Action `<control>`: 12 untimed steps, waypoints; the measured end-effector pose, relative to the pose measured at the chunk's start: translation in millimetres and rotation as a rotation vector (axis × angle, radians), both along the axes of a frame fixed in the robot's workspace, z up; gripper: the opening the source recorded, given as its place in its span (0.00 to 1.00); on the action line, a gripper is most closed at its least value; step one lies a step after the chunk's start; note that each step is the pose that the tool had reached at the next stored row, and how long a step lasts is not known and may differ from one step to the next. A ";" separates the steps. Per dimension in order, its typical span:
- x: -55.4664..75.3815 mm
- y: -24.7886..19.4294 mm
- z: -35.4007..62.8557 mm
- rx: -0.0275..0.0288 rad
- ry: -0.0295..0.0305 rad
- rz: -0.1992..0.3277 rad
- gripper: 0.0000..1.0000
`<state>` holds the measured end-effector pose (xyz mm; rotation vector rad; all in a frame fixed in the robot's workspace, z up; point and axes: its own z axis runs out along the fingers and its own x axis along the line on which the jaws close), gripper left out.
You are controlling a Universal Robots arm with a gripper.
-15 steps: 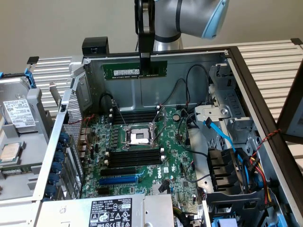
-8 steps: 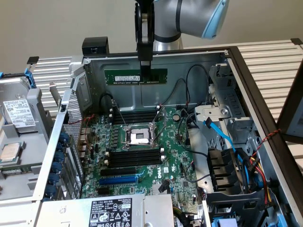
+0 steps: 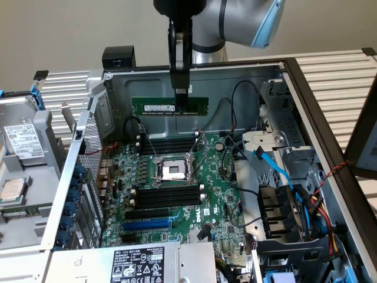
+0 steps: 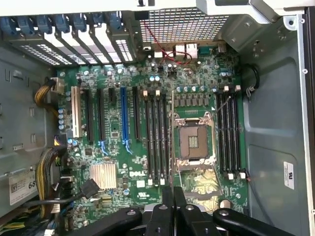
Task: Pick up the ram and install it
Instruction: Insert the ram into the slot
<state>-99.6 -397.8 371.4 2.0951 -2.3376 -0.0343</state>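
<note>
Gripper [image 3: 181, 89] pinched narrow on ram [image 3: 153, 107]; ram held level above motherboard [image 3: 213, 200].

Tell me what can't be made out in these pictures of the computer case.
1. Exterior view: print on the ram is too small to read; the gripper covers part of the stick.
2. Wrist view: the gripper's fingers hide a strip of the motherboard.
3. Exterior view: the hard drive is cut off by the left edge.

A green motherboard [image 3: 219, 197] with a CPU socket [image 3: 172, 171] sits inside an open computer case [image 3: 235, 73].
</note>
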 end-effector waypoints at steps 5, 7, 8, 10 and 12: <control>-1.8 -9.1 -23.6 0.0001 -0.0143 -0.024 0.12; -2.9 -9.1 -27.2 0.0000 -0.0143 -0.024 0.12; -3.6 -9.1 -28.9 -0.0001 -0.0143 -0.024 0.12; -5.1 -9.1 -32.7 0.0000 -0.0143 -0.024 0.12; -6.5 -9.1 -36.2 0.0000 -0.0143 -0.024 0.12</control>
